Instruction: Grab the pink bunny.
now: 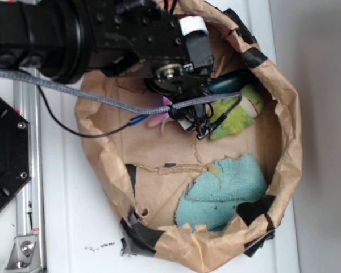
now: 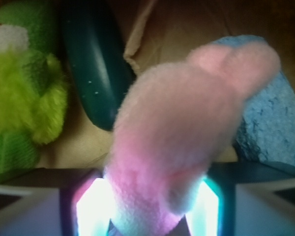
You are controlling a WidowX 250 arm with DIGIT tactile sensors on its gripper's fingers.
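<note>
End effector clamped on pink bunny, fingers pressed against both sides; green plush and dark green cucumber-shaped toy lay beside, blue cloth behind.

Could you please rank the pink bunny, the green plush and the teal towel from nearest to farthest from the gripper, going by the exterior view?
1. pink bunny: at the gripper, mostly hidden by it.
2. green plush: just beside it, toward the bag's right wall.
3. teal towel: farthest, low in the bag.
</note>
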